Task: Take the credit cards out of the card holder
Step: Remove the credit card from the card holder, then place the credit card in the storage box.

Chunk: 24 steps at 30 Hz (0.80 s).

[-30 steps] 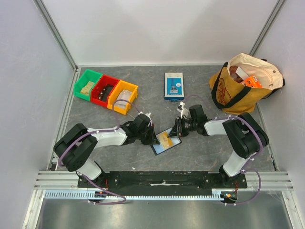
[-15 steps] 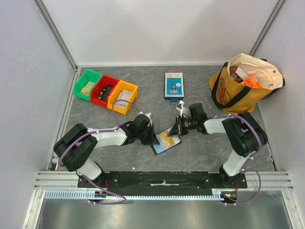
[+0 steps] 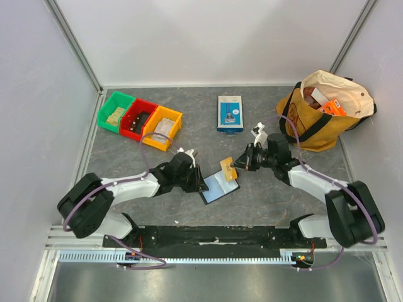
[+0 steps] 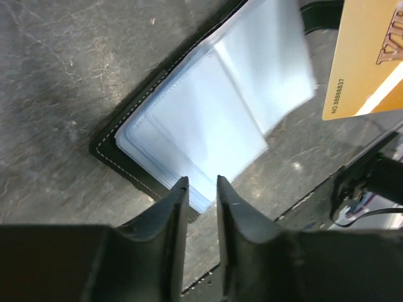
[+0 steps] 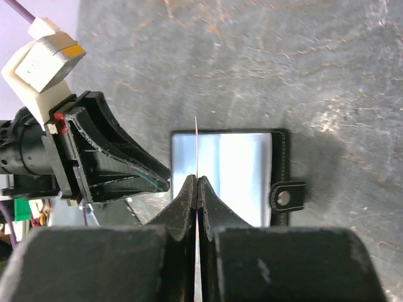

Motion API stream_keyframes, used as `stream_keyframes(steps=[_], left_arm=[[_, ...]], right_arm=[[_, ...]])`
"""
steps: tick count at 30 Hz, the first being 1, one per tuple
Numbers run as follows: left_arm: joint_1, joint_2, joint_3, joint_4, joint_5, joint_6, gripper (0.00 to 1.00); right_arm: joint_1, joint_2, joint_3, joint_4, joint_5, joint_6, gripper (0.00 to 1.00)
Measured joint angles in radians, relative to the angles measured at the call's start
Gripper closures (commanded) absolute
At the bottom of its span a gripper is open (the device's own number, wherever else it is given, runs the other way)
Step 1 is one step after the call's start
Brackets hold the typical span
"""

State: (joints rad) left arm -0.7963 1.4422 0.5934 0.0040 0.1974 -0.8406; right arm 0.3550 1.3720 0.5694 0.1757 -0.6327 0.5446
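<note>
Listing by size, largest item first.

1. Table [image 3: 264,201]: grey, mottled, and bears every item below.
2. Tote bag [image 3: 321,113]: mustard and cream, stands at the far right, well apart from the work. Not part of the task.
3. Bins [image 3: 138,119]: a green, a red and an orange one in a row at the far left. Not part of the task.
4. Box [image 3: 230,113]: blue and white, far centre. Not part of the task.
5. Card holder [image 3: 220,190]: black, lies open and flat on the table between the two arms, bluish clear sleeves facing up. No card shows in the sleeves on view. The leaves beneath are hidden, so their contents cannot be told.
6. Left gripper [image 4: 200,185]: sits over the holder's near-left edge with its jaws a little apart and clamps nothing. Contact with the rim cannot be told.
7. Right gripper [image 5: 197,182]: clenched on item 8, with no gap visible between the fingers.
8. Yellow-orange card [image 3: 228,168]: pinched by one long edge, held in the air just beyond the holder's far-right corner and clear of the sleeves.

Progress, as a judgement: one card is extracted but not yet set down. Any others have yet to be found and drawn out.
</note>
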Motion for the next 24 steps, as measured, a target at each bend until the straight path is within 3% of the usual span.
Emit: stream_keyframes(steps=[6, 12, 18, 24], left_arm=[[0.000, -0.227, -0.028, 0.017, -0.045, -0.010, 0.50], [0.000, -0.431, -0.084, 0.149, -0.066, -0.050, 0.45], [0.000, -0.468, -0.130, 0.298, -0.054, -0.113, 0.44], [-0.001, -0.467, -0.152, 0.431, -0.013, -0.151, 0.48]], right_arm=[[0.003, -0.219, -0.108, 0.151, 0.041, 0.199, 1.00], [0.078, -0.397, -0.245, 0.350, 0.148, 0.446, 1.00], [0.176, -0.504, -0.261, 0.464, 0.270, 0.539, 1.00], [0.233, -0.496, -0.261, 0.536, 0.331, 0.574, 1.00]])
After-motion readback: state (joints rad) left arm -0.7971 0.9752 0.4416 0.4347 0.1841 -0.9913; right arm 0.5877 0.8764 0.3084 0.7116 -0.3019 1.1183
